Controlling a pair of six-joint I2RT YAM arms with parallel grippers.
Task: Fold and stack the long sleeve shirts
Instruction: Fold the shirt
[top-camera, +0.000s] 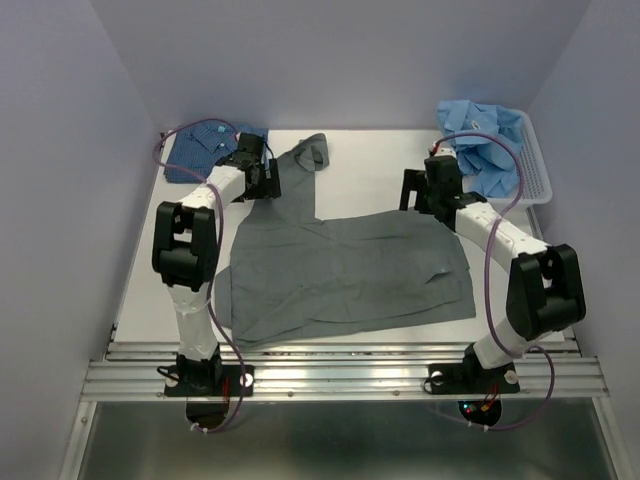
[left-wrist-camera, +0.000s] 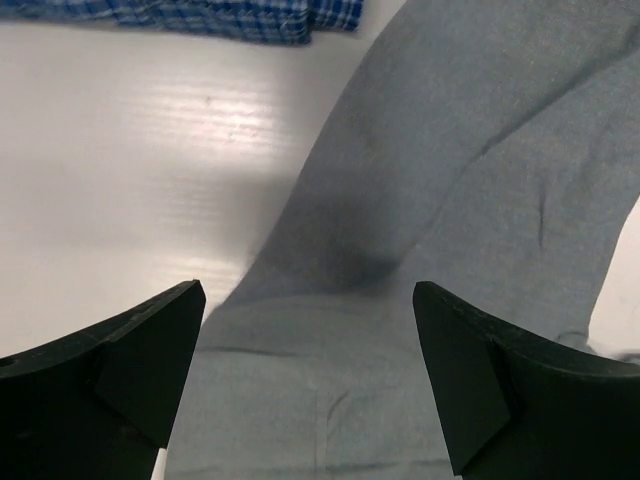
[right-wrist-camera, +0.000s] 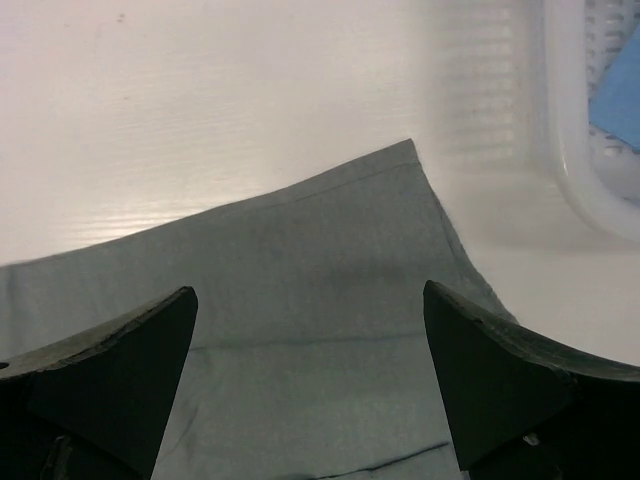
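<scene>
Left gripper: jaws spread wide, gripping nothing, hovering over grey shirt where sleeve is meeting body, likely lining up sleeve fold. Right gripper: equally wide, empty, hanging above shirt's far right corner beside basket. Grey shirt lying spread mid-table. Dark blue shirt sitting far left, seemingly folded, probably serving as stack base. Light blue shirts waiting in basket.

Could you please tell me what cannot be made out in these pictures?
Top view: how many light blue shirts are heaped in the basket; they bunch together.
Top view: the part of the grey shirt under its second sleeve; the folded sleeve covers it.
Left wrist view: most of the patterned shirt, cut off by the top edge.
Right wrist view: most of the basket, cut off by the right edge.
</scene>
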